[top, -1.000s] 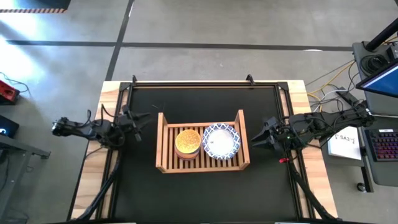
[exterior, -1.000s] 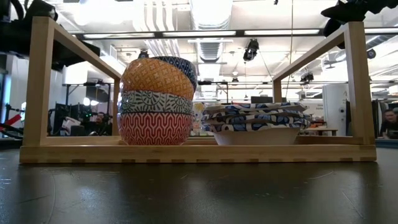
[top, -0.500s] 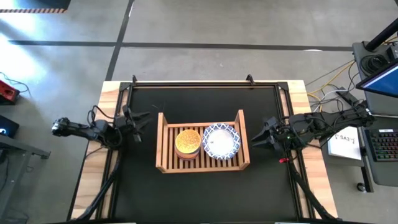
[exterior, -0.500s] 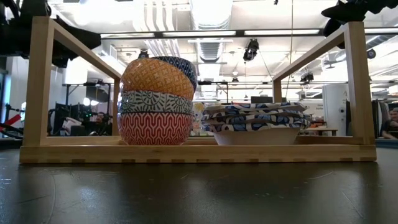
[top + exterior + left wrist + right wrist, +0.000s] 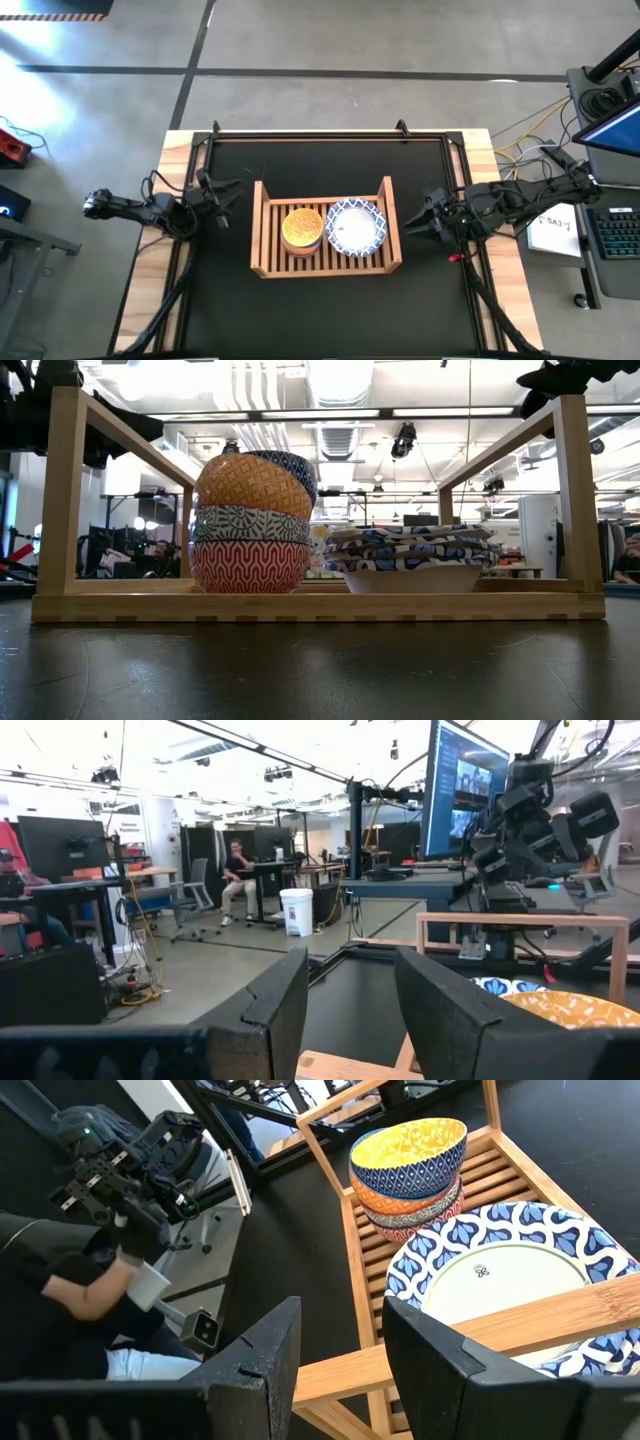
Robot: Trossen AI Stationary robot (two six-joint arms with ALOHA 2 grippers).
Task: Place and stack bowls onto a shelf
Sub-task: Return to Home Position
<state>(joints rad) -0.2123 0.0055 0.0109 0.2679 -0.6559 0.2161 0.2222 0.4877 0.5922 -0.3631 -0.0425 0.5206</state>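
Nesting keeps both piles steady: the small bowls (image 5: pixel 302 229) sit stacked in the shelf (image 5: pixel 325 268) on the half nearer your left arm, with the large blue-rimmed bowls (image 5: pixel 355 227) piled just beside them. Your left gripper (image 5: pixel 222 190) hangs off one end wall and your right gripper (image 5: pixel 408 224) off the other. Both are near the shelf but apart from it, fingers parted and holding nothing.

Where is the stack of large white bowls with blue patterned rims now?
In the high view, the stack of white bowls sits in the right half of the light wooden shelf, close beside the stack of small coloured bowls.
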